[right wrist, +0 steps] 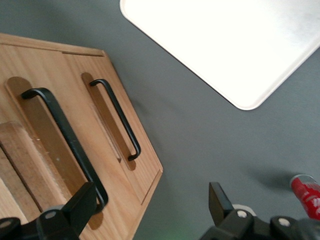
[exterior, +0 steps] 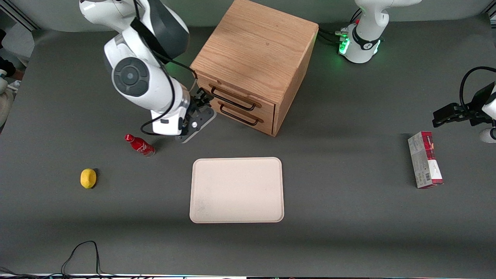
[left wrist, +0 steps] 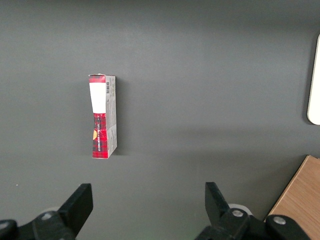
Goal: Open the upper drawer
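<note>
Even overhead light, soft shadows, tray overexposed

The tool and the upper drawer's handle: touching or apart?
Cannot tell. In the right wrist view one finger of the tool overlaps the upper drawer's handle; no view shows contact plainly.

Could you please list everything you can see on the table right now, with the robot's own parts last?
Cabinet: one, light oak, mid-table.
Upper drawer: one, oak, black bar handle, shut.
Lower drawer: one, oak, black handle, shut.
Tray: one, cream, nearer the front camera than the cabinet.
Bottle: one, red, standing beside the hand.
Lemon: one, yellow, toward the working arm's end.
Box: one, red and grey, toward the parked arm's end.
Hand: one, black fingers open, at the upper drawer's handle end.
</note>
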You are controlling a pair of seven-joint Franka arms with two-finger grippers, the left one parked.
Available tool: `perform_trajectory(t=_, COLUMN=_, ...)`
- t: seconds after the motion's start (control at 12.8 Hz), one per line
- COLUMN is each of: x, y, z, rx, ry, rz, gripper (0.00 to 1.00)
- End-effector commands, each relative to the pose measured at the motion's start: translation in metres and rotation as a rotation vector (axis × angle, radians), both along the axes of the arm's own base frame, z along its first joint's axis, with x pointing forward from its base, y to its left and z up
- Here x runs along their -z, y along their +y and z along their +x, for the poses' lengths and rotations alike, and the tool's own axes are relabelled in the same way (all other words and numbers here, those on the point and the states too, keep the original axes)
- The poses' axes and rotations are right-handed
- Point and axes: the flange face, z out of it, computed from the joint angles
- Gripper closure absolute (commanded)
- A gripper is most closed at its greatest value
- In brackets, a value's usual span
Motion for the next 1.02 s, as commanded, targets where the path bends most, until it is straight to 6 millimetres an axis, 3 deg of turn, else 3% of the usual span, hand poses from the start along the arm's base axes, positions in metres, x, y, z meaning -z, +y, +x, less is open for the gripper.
perform_trajectory(t=0.0, x=0.007, y=0.026, z=-0.003, rx=-0.04, ry=0.0, rz=0.031, gripper=0.0)
perform_trajectory(t=0.47, x=0.024, y=0.074, z=-0.014, rx=-0.321, ry=-0.027, rz=0.089, gripper=0.0)
perform_trajectory(t=0.94, x=0.043, y=0.078, z=-0.011, rx=-0.38, ry=-0.005, rz=0.103, gripper=0.0)
